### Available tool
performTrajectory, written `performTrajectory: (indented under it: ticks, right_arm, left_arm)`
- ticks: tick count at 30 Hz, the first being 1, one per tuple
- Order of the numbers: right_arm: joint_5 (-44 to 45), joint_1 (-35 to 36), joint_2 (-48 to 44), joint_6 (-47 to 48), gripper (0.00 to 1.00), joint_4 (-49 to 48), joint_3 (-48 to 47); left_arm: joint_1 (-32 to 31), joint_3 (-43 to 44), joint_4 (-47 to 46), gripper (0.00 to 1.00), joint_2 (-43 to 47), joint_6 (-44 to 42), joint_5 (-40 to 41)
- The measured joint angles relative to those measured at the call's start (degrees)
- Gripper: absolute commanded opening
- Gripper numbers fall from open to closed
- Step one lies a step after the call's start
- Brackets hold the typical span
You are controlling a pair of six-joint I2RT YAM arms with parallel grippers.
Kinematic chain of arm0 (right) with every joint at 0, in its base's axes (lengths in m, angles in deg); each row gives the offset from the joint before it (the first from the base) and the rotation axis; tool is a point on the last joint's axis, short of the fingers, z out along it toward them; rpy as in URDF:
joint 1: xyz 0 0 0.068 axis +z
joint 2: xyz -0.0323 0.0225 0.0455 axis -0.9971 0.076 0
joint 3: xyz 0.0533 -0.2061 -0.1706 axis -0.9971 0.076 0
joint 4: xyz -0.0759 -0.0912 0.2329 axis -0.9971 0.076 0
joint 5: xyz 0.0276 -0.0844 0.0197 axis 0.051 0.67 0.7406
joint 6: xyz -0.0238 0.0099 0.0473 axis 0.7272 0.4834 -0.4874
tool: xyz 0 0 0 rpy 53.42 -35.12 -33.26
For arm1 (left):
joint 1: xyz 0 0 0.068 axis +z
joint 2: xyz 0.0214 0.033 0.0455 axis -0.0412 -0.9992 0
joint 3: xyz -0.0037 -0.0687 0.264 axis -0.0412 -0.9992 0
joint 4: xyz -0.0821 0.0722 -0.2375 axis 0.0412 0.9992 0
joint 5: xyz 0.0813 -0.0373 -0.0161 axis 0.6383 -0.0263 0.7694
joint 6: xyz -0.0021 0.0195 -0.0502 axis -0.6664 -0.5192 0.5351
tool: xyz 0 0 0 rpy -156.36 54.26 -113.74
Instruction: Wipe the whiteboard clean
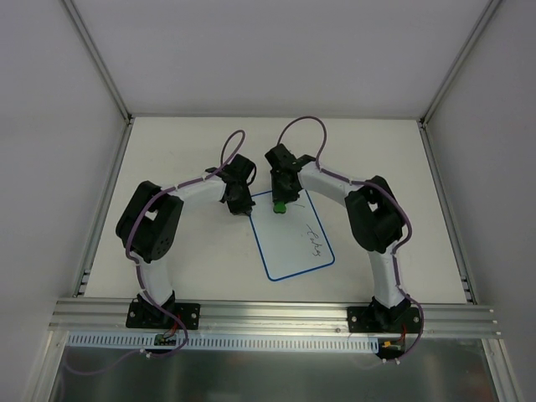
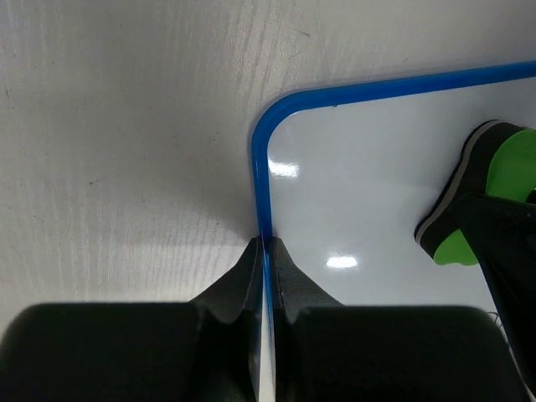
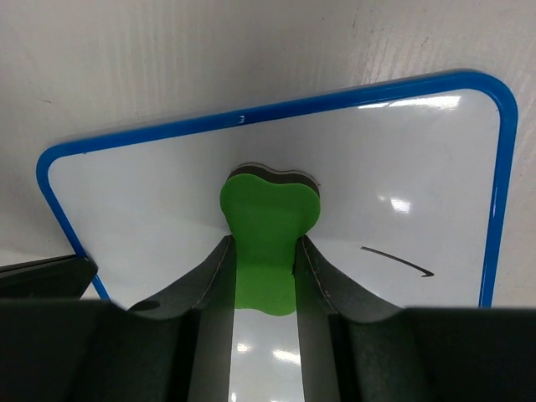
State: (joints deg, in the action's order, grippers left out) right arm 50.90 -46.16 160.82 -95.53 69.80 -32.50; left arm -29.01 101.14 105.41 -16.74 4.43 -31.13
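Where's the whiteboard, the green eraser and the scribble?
whiteboard [image 1: 285, 247]: top view, on its bare white middle.
green eraser [image 3: 268, 213]: right wrist view, on its green top face.
scribble [image 1: 314, 240]: top view, on the middle of the dark writing.

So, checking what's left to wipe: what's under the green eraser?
The whiteboard lies under the green eraser. Any ink directly beneath is covered; a dark stroke shows off to one side.

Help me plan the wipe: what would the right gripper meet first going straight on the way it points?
The whiteboard: the green eraser clamped in the right gripper points at its surface near the far edge, perhaps already touching.
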Motion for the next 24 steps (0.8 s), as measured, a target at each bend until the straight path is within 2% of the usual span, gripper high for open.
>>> performTrajectory:
  ticks: [6,16,24]
  right_arm:
    - [-0.6,-2.2,-2.7,-0.8,0.0,-2.5,4.5]
    - [0.2,-12.1,-12.2,-1.3,0.0,-4.8,17.9]
    - [2.1,-11.0,-13.9,-0.4,0.0,-6.2,20.3]
  left_arm:
    - [0.5,-0.7,-1.2,0.0,0.0,2.0,-0.2]
    - [0.8,-1.5,-3.3,0.0,0.1,3.7,-1.0]
    - [1.1,-1.4,-3.4,0.0,0.0,3.9,-1.9]
